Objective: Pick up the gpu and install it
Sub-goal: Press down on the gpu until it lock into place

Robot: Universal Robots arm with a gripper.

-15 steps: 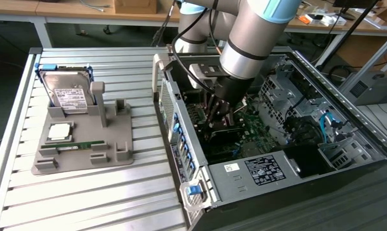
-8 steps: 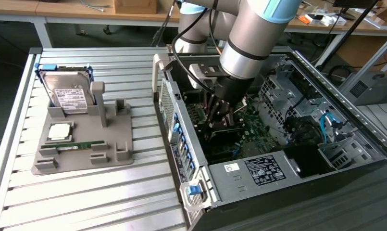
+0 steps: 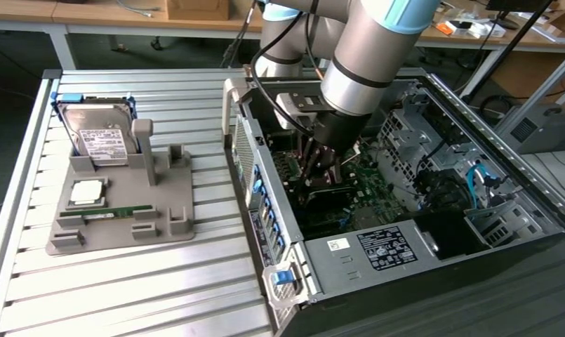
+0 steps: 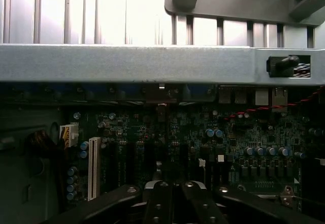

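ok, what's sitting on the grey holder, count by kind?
Hard drive: 1
CPU: 1
RAM stick: 1
Total: 3

robot arm (image 3: pixel 376 49) angled steeply downward, wrist lowered, end effector (image 4: pixel 172 193) pointing down, fingers (image 4: pixel 158 203) closed together

Gripper (image 4: pixel 172 191) closed, fingers together, above the green motherboard (image 4: pixel 203 142) inside the case. White slot (image 4: pixel 94 167) stood upright beside capacitors. Grey case wall (image 4: pixel 127 64) spanned beyond.
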